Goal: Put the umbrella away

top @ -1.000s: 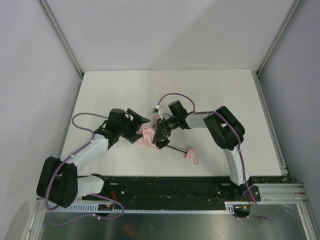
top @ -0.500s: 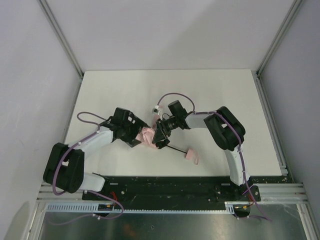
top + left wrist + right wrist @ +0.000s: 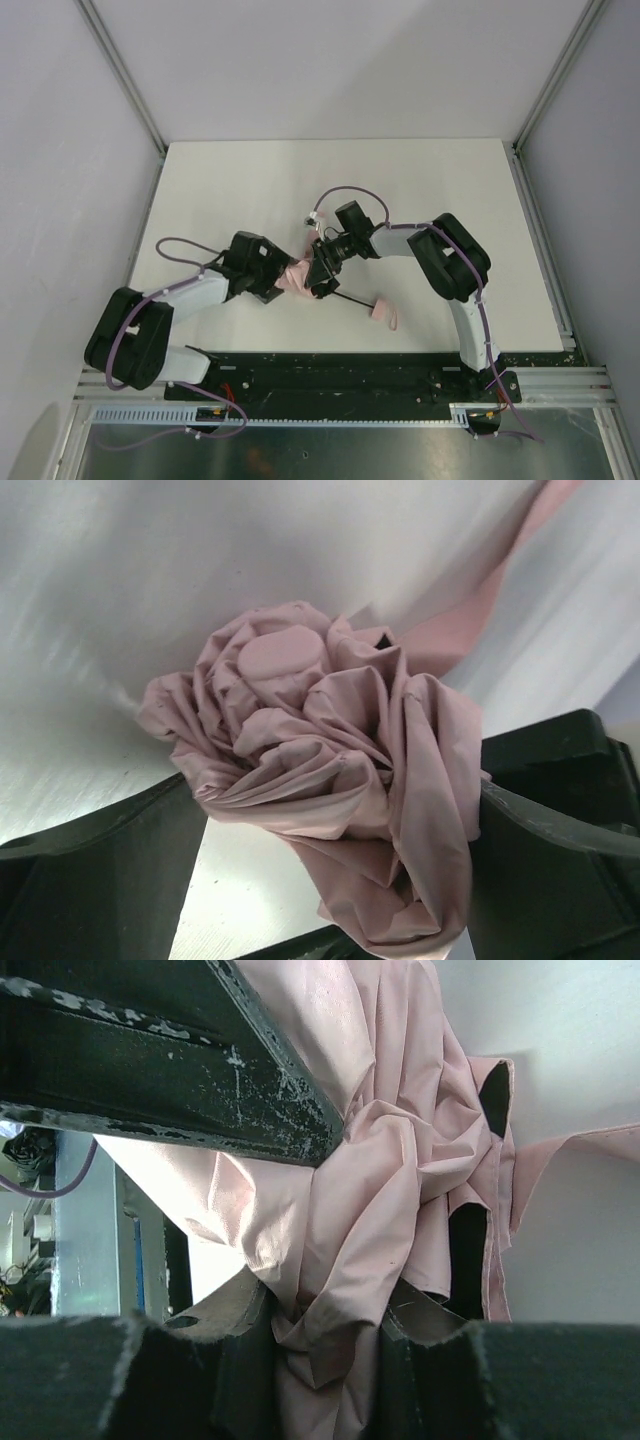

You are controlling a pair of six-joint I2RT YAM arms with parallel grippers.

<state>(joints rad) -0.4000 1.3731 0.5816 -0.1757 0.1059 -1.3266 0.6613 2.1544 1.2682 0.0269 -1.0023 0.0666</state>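
CLOSING IN ON THE CANOPY: A pale pink fabric folding umbrella lies on the white worktop, its canopy crumpled into a rosette between the two arms. To the left of that rosette the left pincer stands spread to its widest, one black finger on either side of the folds. On the rosette's right the right pincer is partly pressed together and pinching a gather of pink cloth. The thin black shaft runs out from the rosette toward the right and the near side, ending in the small pink handle.

The step in hand looks like gathering the loose canopy. To do it well, the left pincer should close slowly on the thick of the rosette, not on a stray flap. The right one should hold its pinch steady so the folds cannot spring out. With so much shaft showing, the umbrella will probably need collapsing too.

From above, both wrists cover most of the canopy. The ribs are buried in cloth. The right wrist view is too close to tell whether only fabric is gripped or something stiff beneath it. A pink band trails away from the rosette; whether it is the tie strap cannot be made out. Nor is it clear that the left fingers touch the cloth.
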